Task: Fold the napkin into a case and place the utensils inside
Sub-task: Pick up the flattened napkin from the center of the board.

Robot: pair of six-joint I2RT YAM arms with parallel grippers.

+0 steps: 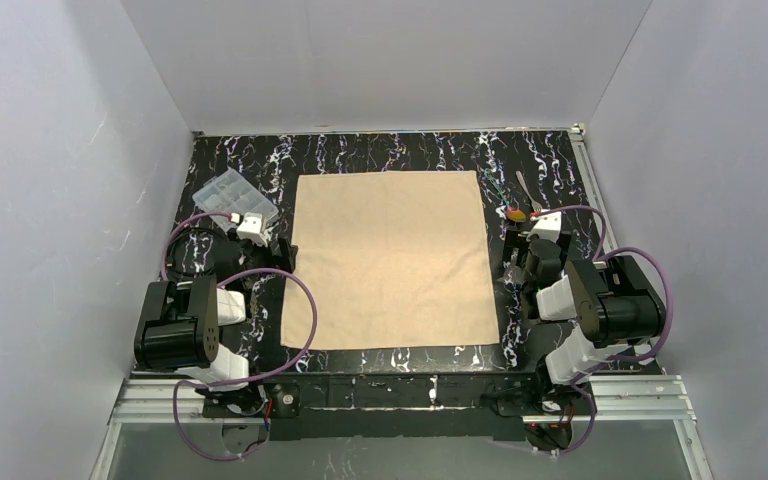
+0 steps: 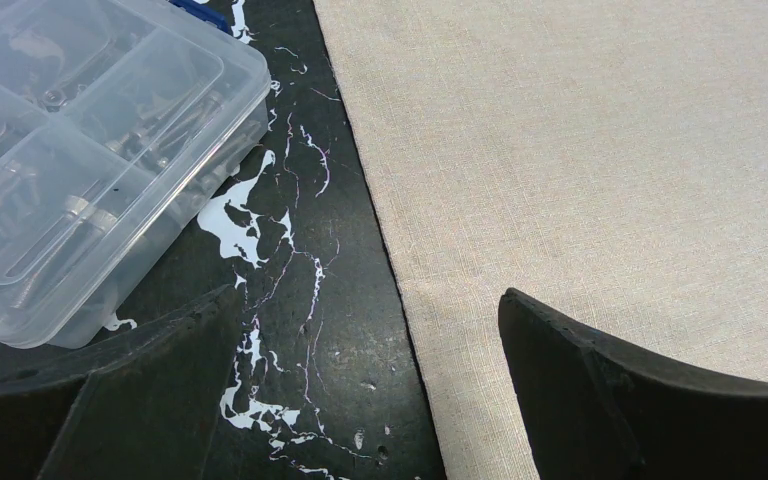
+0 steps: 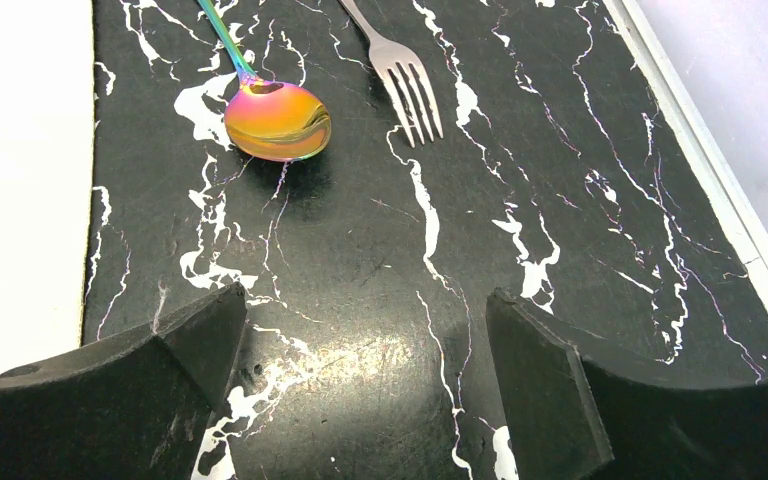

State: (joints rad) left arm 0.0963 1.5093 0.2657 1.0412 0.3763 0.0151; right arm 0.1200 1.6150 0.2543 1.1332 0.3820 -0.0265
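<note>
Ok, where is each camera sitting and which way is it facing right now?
Top external: above and behind the bases, looking down on the table and flat napkin; left arm and right arm show.
Left wrist: on the left arm, looking past the open left gripper at the napkin's left edge and the clear box.
Right wrist: on the right arm, looking past the open right gripper at the spoon and fork.
Shared: top and left wrist both show napkin and clear box; top and right wrist, spoon and fork.
</note>
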